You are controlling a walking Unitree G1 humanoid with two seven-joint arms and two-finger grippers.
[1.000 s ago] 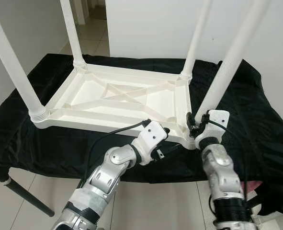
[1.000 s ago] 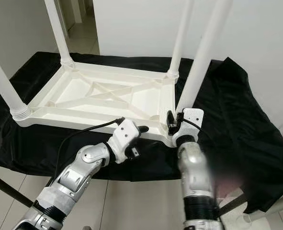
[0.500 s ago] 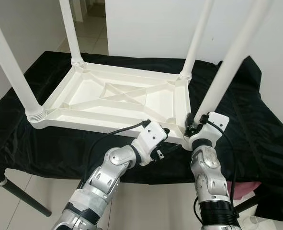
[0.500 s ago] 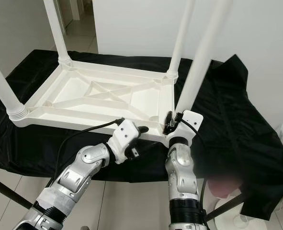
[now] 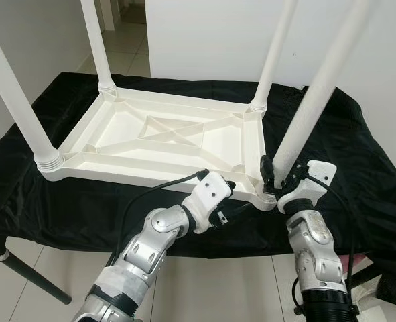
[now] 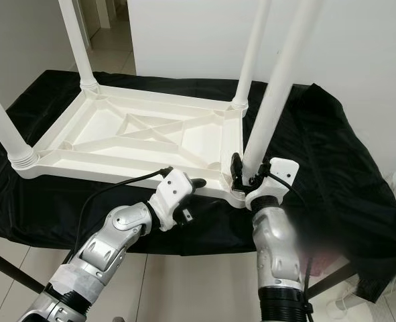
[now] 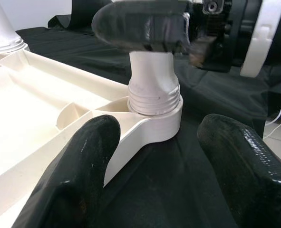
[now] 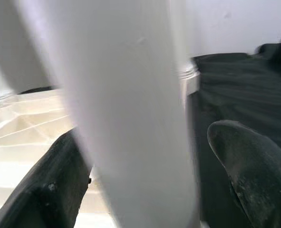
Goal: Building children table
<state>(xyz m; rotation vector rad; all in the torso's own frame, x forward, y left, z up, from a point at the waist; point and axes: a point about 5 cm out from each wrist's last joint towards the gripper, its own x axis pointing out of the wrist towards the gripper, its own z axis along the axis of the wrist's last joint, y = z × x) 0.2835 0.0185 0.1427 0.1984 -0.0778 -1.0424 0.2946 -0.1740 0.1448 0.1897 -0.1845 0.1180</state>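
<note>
The white kids' table [image 5: 164,137] sat upside down on a black cloth [image 5: 345,154] draped over a stand, all four legs poking straight up. The near right leg [image 5: 311,100] was the one I was on. It stood in the corner socket [image 7: 154,111] closest to me, threads showing right at the collar.

My right gripper [image 5: 276,176] was open around that leg just above the socket, one finger on each side, with a gap between the right finger and the leg. My left gripper [image 7: 154,156] hung just off the same corner, jaws spread wide with nothing in them, one fingertip [image 7: 90,152] touching the table's rim and the other out over the cloth.

Tiled floor [image 5: 211,288] below, white wall [image 5: 218,33] behind.
</note>
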